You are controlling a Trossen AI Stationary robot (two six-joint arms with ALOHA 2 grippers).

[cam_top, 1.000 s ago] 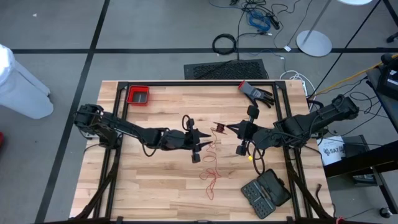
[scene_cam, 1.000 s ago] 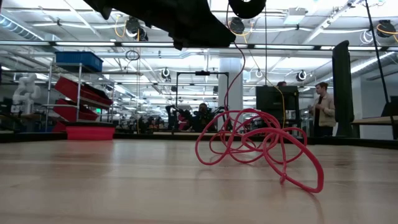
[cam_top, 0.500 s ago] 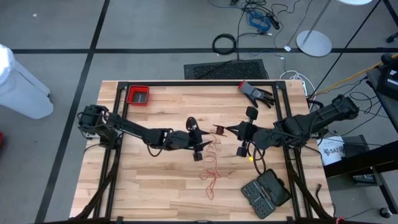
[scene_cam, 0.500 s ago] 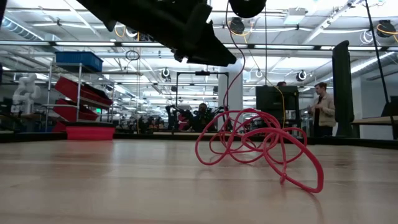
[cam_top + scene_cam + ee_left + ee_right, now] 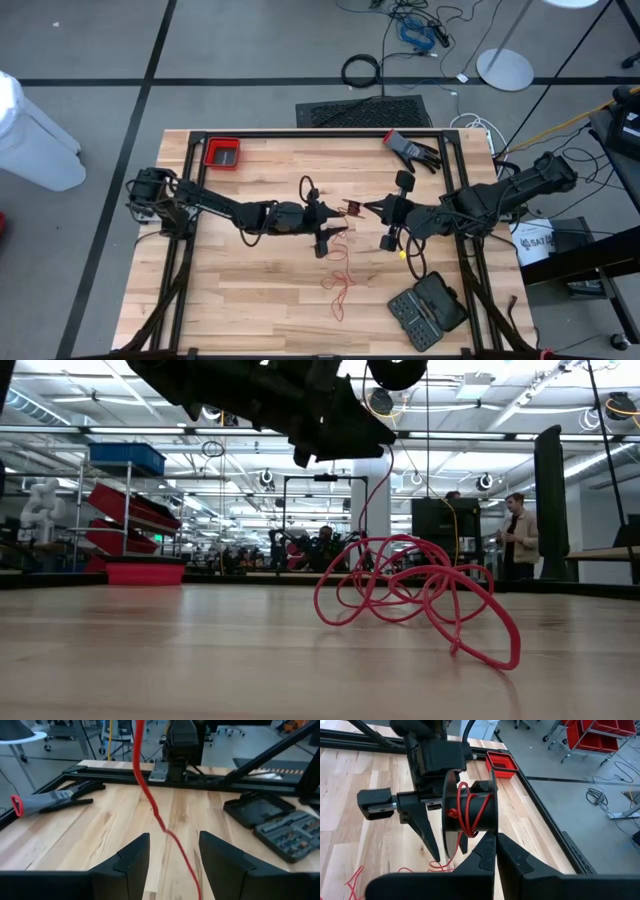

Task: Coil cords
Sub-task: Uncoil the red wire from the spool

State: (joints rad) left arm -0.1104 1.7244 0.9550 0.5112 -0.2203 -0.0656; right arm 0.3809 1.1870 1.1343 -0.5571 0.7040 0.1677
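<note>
Probably a robotics lab: open hall with red bins [image 5: 135, 510] on shelving, ceiling strip lights [image 5: 90, 455], other rigs beyond.

Little readable text — the white label [image 5: 534, 243] by the table's right edge is only partly legible, starting "SA".

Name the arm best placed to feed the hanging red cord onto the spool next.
Left. Its open gripper straddles the red cord hanging between its fingers. The right gripper is shut on the spool, so it cannot guide cord.
</note>
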